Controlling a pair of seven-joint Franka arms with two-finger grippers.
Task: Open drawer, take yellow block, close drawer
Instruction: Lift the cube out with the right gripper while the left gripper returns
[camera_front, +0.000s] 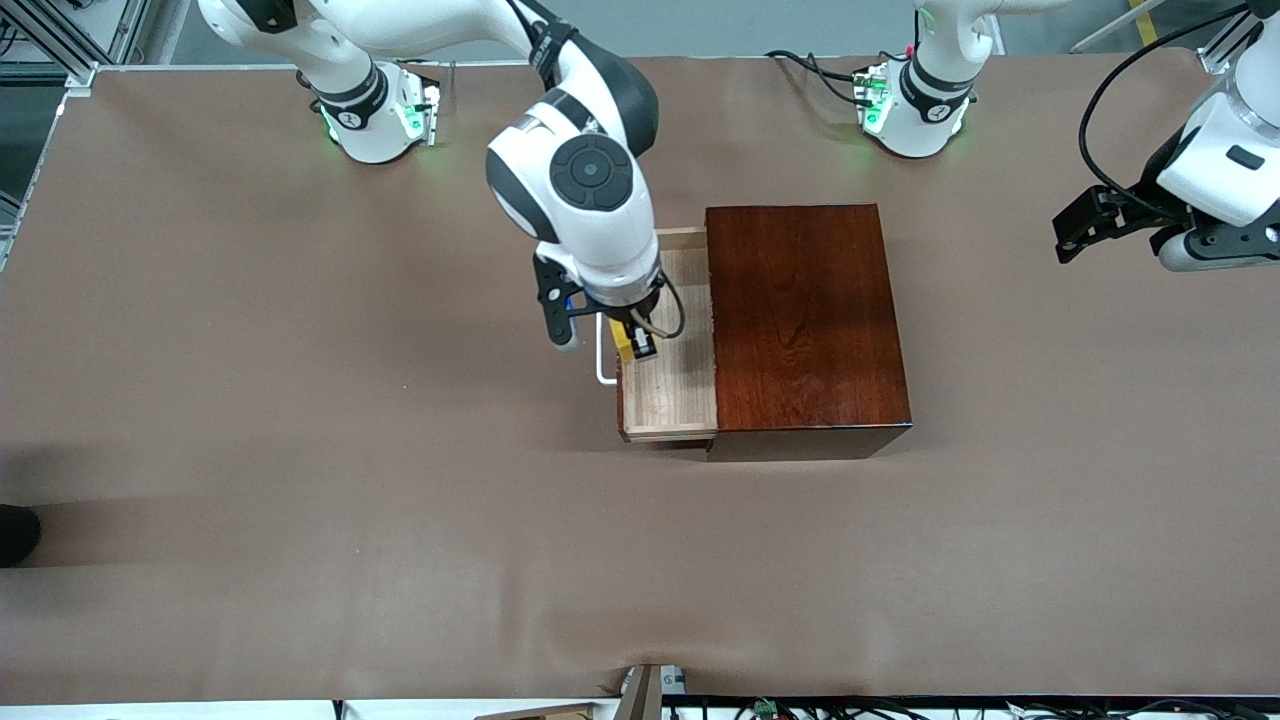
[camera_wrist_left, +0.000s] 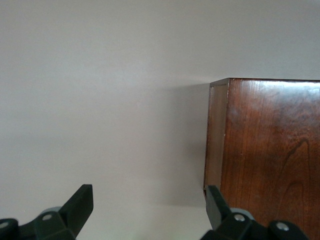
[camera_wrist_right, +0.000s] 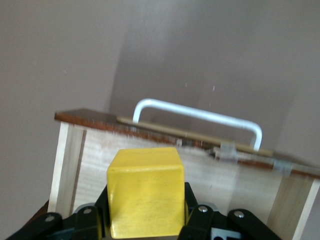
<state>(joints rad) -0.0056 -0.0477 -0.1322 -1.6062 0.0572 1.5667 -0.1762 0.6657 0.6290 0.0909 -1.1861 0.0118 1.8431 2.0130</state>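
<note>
Brown paper covers the bench (camera_front: 300, 420), with grey floor and metal framing past its edges. At its middle sits a dark wooden box (camera_front: 805, 320), its drawer (camera_front: 668, 395) pulled open toward the right arm's end. Over the drawer, the right pincer (camera_front: 610, 340) grips the yellow block (camera_wrist_right: 146, 192). Waiting over the bench's left arm's end, the left pincer (camera_wrist_left: 150, 210) stands open.

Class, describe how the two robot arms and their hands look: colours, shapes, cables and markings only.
Both arms are glossy white with rounded shells and dark grey joint bands. The right arm bears a round dark cap; black cables loop beside the left arm. Green lights glow at both bases. The right hand and left hand have black fingers.
</note>
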